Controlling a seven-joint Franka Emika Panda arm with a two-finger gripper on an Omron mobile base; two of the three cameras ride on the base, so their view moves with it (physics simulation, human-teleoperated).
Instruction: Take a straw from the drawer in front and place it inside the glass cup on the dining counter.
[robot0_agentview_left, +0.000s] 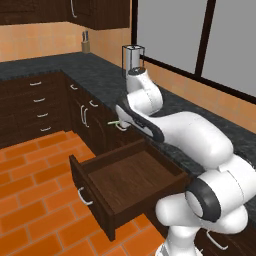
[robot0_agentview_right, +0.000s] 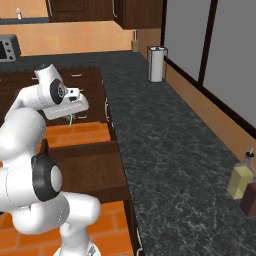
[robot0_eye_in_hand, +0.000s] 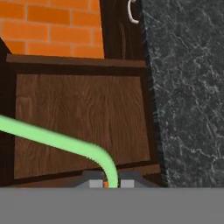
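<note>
- Light-green and very thin, the straw is already out of the drawer: in the hand view it runs from the left edge, bends, and drops down between the 2 fingertips at the bottom.
- The gripper hangs above the open drawer, and the jaws are clamped on the straw's short bent end; a sliver of green shows below the hand in the right base view and beside it in the left base view.
- The dark-brown drawer is pulled fully out over the orange brick floor, and its wooden bottom looks bare.
- My judgement: opening and picking are done, roughly half the task.
- Left to do: carry the straw to the glass cup on the dining counter and lower it in. The black speckled tabletop beside the arm is not that counter, so the base probably has to drive or turn first.
- Risk as I judge it: such a thin stick held by 1 end could swing or slip during the carry.
</note>
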